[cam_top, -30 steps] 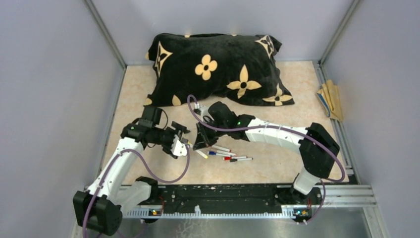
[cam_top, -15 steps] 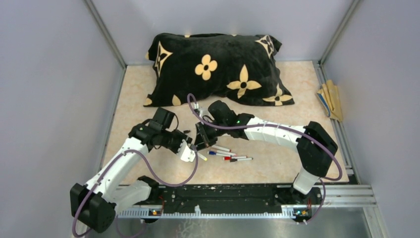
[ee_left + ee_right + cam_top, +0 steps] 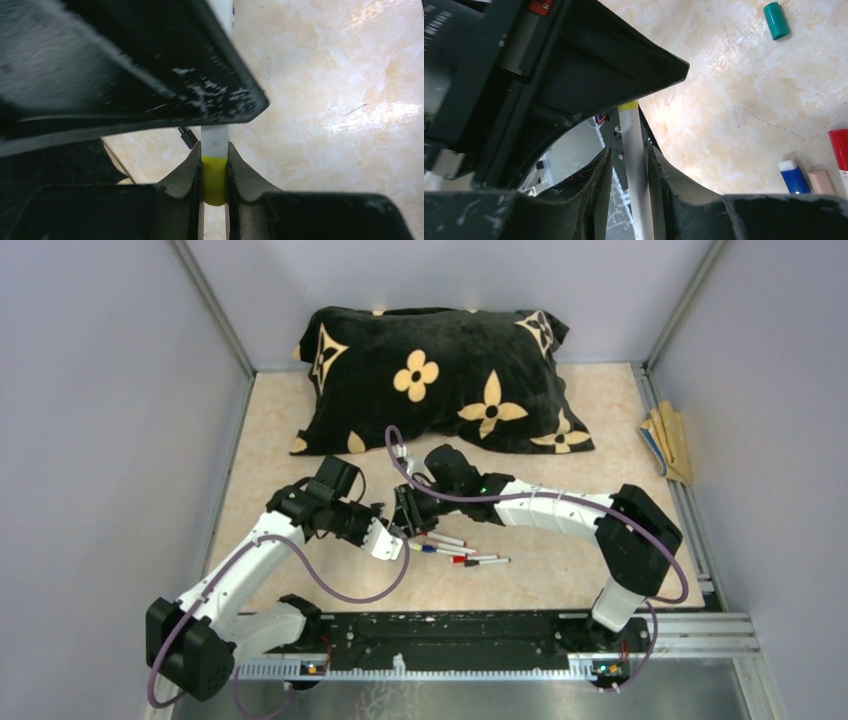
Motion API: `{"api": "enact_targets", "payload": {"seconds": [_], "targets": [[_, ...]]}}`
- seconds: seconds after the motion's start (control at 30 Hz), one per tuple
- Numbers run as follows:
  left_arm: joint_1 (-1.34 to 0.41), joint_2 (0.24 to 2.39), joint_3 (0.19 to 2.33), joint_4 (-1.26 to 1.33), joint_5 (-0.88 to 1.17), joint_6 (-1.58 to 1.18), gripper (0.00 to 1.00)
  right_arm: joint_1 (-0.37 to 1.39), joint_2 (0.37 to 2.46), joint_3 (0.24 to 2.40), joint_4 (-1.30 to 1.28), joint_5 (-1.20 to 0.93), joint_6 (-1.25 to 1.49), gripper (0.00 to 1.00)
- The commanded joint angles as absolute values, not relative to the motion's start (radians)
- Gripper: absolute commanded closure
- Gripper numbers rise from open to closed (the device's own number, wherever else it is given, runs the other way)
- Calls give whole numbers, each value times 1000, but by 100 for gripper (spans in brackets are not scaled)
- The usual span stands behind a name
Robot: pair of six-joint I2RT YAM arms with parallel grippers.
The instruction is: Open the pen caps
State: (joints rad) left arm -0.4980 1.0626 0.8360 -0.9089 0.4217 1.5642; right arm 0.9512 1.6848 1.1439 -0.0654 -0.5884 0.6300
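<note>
Pulling straight along the pen [image 3: 631,130] should free its yellow cap [image 3: 214,182], pinched tight by the left end effector [image 3: 215,150] above the surface [image 3: 749,100], near-left of its middle (the right end effector [image 3: 628,150] only loosely brackets the barrel, so tighten it first).

Left pincer [image 3: 214,161] now onto yellow cap [image 3: 214,182]

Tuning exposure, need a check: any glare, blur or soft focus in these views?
Left wrist: bright glare on the tabletop at right, yellow cap sharp, black body above it blurred. Right wrist: green cap crisp, dark foreground soft. Top external: even light.
</note>
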Motion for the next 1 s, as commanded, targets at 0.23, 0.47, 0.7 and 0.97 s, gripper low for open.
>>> {"api": "enact_targets", "payload": {"seconds": [0.23,0.47,0.7,0.97], "targets": [[-504,1071,873,-878,402,1534,100,948,1693,1112,66,-620,685,87],[-505,1077,805,-770,231,1489,100,928,1612,1058,-19,-542,651,100],[-429,1161,769,-654,139,1495,100,910,1459,929,-181,-456,583,100],[-311,1267,829,-619,205,1460,100,845,1300,841,-288,-305,554,100]]}}
